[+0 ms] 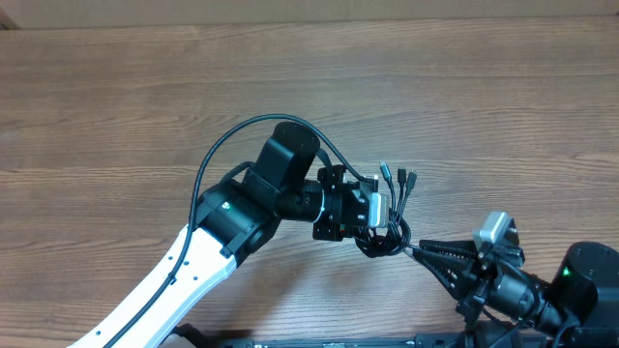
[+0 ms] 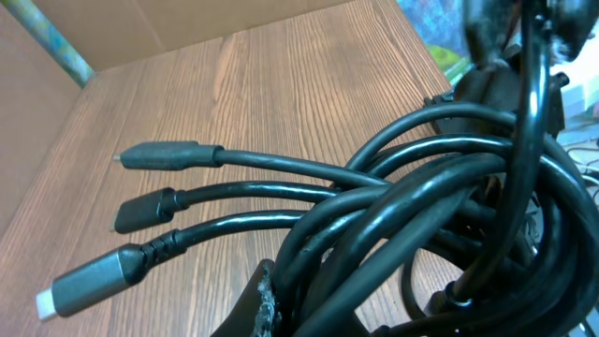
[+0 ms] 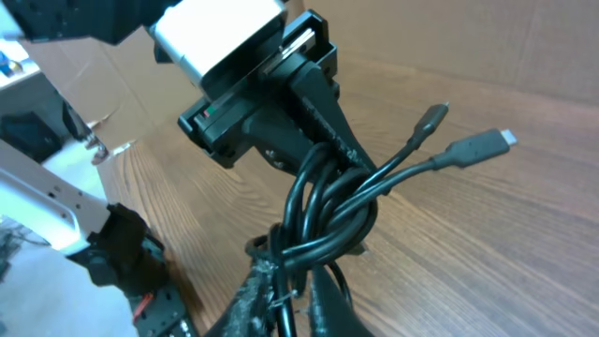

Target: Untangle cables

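Pinching low on the bundle, the right fingers (image 3: 245, 298) sit narrow around one loop at the bottom of the cables (image 3: 328, 211). The cables hang as a knot that appears lifted off the table (image 3: 524, 243). Just beyond, the left fingers (image 3: 323, 112) are clamped tight on the upper part of the same bundle, so both arms hold it between them. Farther out, the plugs (image 3: 468, 145) stick free into the air.

To do this step well, I judge the right side should draw away only its own strand, slowly and along the line of the loop, while the left holds firm. Pulling across the knot would likely cinch it tighter. If the whole bundle comes along, the grip has probably caught more than one cord.

The overhead and right wrist views together show which loop is pinched and how the left fingers bite. The left wrist view shows three plugs fanned side by side, where the right wrist view shows two. The overhead view shows the two arms meeting tip to tip at the bundle.
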`<state>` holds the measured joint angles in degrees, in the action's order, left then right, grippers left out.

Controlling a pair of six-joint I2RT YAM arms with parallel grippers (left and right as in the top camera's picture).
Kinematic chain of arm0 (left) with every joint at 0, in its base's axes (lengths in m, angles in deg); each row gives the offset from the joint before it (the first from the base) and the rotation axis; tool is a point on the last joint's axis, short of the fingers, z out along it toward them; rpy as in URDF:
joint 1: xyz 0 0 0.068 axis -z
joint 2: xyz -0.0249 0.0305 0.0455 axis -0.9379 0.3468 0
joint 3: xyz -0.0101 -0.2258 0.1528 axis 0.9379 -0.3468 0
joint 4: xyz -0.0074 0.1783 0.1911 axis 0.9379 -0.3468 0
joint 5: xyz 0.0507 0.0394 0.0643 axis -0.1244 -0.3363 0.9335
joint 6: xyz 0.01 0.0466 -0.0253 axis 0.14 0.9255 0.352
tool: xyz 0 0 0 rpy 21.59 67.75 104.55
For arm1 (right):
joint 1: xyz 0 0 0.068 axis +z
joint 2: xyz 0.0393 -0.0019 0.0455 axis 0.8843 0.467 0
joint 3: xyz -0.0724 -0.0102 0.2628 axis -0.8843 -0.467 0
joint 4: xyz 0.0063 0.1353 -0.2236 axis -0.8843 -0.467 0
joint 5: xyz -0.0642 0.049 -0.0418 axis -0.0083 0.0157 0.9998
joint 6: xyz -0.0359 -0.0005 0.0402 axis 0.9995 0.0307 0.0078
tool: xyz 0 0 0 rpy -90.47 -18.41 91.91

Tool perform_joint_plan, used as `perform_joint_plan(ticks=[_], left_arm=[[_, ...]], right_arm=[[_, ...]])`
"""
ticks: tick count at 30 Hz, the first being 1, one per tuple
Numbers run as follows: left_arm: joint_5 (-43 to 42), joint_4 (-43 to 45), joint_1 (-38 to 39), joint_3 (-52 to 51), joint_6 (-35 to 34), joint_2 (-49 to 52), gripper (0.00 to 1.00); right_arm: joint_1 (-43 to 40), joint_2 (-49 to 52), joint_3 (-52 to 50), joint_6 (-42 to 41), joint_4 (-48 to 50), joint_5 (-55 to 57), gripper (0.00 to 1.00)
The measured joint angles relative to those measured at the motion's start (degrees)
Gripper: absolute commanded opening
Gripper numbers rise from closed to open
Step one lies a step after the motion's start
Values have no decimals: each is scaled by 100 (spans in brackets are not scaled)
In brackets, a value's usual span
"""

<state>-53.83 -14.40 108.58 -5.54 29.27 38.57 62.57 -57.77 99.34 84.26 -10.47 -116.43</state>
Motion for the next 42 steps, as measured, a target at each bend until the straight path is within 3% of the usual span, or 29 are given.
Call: perform_joint_plan(ticks=[10,24,34,42], left_arm=[[35,2,0,0,-343,0,4],[1088,-330,4,0,-2037,0,4],[1576,-767,11,0,-2632,142,4],[1624,-850,9,0,-3163,160,4]], right_arm=[[0,0,0,-61,151,-22,4],[0,2,0,-1075,1010,24,4],[0,2,0,-1585,1272,46,4],[0,2,0,-2645,1088,1421,4]])
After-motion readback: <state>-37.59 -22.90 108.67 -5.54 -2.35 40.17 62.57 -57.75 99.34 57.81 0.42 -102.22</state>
